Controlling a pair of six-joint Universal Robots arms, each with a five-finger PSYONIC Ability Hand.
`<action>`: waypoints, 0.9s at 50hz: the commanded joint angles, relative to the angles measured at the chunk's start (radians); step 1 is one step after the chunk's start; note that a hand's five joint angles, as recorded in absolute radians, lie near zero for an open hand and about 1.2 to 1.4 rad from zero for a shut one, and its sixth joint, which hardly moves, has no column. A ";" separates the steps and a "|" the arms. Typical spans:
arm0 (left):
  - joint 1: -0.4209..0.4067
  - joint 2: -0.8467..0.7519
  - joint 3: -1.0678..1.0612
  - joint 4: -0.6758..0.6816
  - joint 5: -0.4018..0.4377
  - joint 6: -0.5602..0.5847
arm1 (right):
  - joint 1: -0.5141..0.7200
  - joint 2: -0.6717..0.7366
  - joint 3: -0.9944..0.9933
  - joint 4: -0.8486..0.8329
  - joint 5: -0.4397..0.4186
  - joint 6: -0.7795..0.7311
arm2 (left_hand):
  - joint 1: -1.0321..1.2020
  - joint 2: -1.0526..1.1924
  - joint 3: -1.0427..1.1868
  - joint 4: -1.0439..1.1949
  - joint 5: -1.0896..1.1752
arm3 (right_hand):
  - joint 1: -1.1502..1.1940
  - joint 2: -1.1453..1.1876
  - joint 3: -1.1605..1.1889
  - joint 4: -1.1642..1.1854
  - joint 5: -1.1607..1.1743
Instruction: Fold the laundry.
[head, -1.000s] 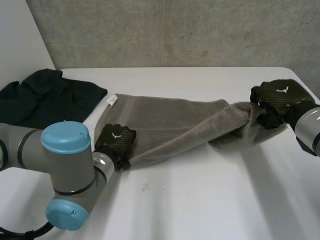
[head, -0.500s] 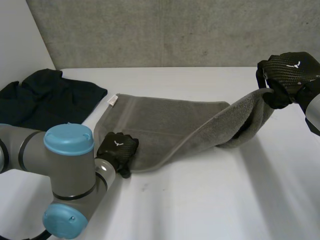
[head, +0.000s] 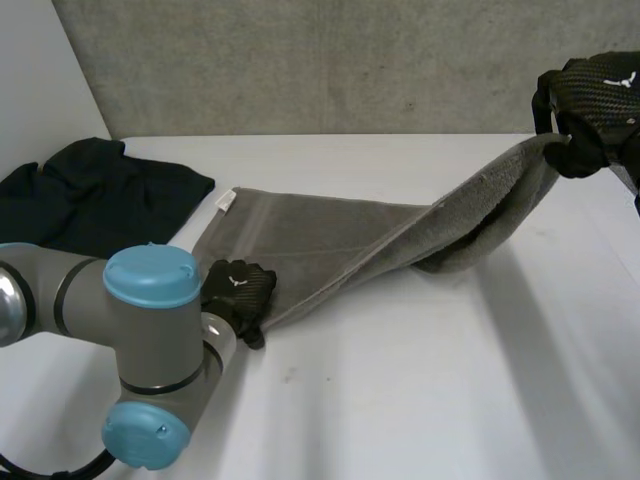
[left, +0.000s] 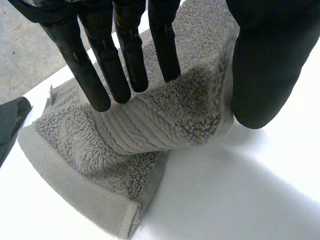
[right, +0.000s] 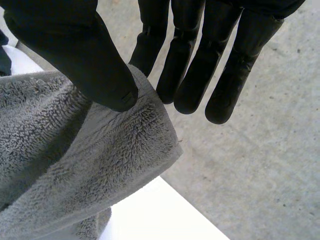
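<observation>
A grey towel lies across the table, its right end lifted into the air. My right hand holds that end high above the table's far right. In the right wrist view the thumb and fingers pinch the towel's corner. My left hand sits on the towel's near left corner. In the left wrist view its fingers lie straight on the towel, and the thumb presses a raised fold from the other side.
A dark garment lies crumpled at the table's far left, close to the towel's white label. A grey wall stands behind the table. The bare white tabletop spreads in front of the towel.
My right hand has risen and gone further right with the towel's end, drawing the towel taut and off the table. My left hand has stayed at the near left corner.
</observation>
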 joint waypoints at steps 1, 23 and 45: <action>0.000 -0.050 0.043 0.000 -0.002 0.001 | -0.001 -0.025 -0.044 0.023 0.003 0.005 | 0.113 0.113 0.115 0.113 0.112 | 0.412 0.228 0.219 0.208 0.234; 0.118 0.491 0.008 -0.137 0.030 0.182 | -0.080 -0.008 -0.245 0.323 0.007 -0.252 | 0.776 0.776 0.778 0.776 0.776 | 0.412 0.228 0.219 0.208 0.234; 0.190 0.005 0.369 -0.339 0.110 0.475 | 0.074 0.484 -0.378 0.419 0.228 -0.507 | 0.776 0.776 0.778 0.776 0.776 | 0.412 0.228 0.219 0.208 0.234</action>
